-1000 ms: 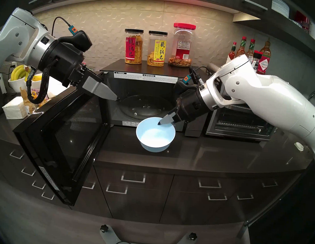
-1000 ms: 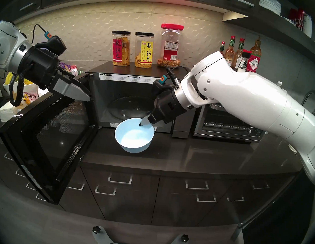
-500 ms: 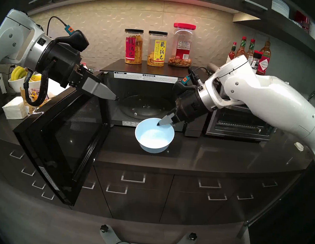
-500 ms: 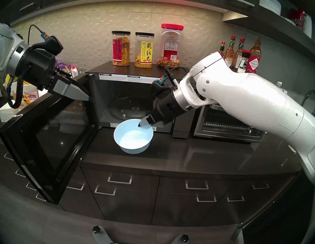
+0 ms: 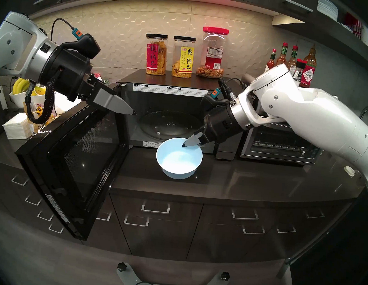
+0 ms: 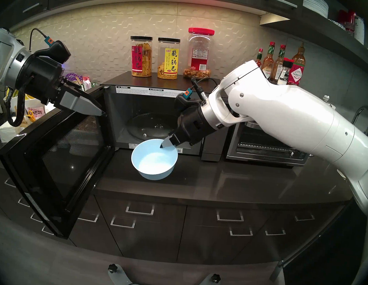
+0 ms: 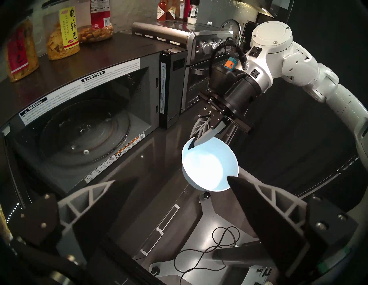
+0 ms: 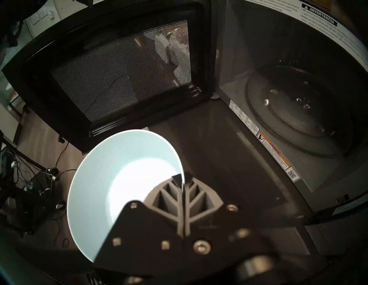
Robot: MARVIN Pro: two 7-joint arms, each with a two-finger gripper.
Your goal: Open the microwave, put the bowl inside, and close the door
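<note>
On the dark counter (image 5: 252, 184), the microwave (image 5: 171, 98) reads "WARNING/ADVERTENCIA"; Tabasco bottle (image 5: 307, 75) at two o'clock. Right gripper (image 5: 184, 146) pinches the bowl (image 5: 178, 160); left gripper (image 7: 169, 185) gapes wide.

One microwave (image 5: 169, 116), one toaster oven (image 5: 281, 144), one blue bowl (image 5: 178, 160), three jars (image 5: 183, 56).

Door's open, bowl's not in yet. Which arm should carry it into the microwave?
Right. The right gripper is already shut on the bowl rim, in front of the microwave cavity. The left gripper is open and empty, above the door.
</note>
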